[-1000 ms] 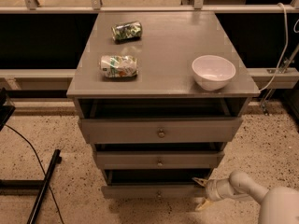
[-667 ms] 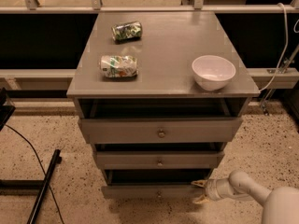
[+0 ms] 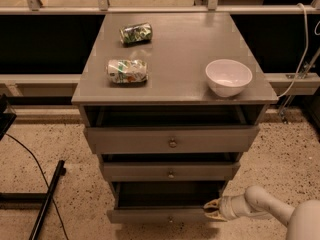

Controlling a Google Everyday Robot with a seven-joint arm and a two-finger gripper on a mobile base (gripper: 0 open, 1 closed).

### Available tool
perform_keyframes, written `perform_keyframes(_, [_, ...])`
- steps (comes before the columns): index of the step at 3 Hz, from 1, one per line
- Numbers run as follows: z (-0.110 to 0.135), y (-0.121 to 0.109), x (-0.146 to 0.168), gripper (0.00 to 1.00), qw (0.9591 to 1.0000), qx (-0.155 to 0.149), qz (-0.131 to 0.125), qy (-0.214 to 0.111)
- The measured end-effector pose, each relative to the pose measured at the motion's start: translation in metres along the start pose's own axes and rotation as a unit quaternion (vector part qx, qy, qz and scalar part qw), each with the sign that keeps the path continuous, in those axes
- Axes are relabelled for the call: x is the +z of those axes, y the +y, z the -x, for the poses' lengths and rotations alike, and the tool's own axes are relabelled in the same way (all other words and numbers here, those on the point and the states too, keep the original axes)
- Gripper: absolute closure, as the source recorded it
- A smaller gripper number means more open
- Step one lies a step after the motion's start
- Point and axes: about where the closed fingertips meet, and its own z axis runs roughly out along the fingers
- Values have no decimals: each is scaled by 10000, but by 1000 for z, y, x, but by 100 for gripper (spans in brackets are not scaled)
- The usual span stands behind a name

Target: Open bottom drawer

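Note:
The grey cabinet (image 3: 175, 84) has three drawers, all partly out. The bottom drawer (image 3: 150, 216) is the lowest and slimmest front, with a small round knob (image 3: 170, 218) at its centre. It is pulled out some way, and its dark inside (image 3: 170, 195) shows above the front. My gripper (image 3: 213, 210) comes in from the lower right on a white arm (image 3: 260, 204). It sits at the right end of the bottom drawer's front, touching or very close to it.
On the cabinet top lie two crushed cans (image 3: 127, 70) (image 3: 136, 33) and a white bowl (image 3: 228, 77). The top drawer (image 3: 172, 140) and middle drawer (image 3: 170, 172) are above the bottom one. A black cable and bar (image 3: 47, 199) lie on the speckled floor at left.
The bottom drawer front has slid out toward the camera. My gripper has moved the same way, staying at the drawer's right end.

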Motion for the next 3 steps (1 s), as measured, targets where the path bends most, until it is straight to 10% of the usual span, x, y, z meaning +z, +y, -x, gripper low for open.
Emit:
perform_keyframes(2, [1,0,-1,77,10000,0,3,-3])
perform_keyframes(3, [28,7,-11,61,9996,-202,43,-204])
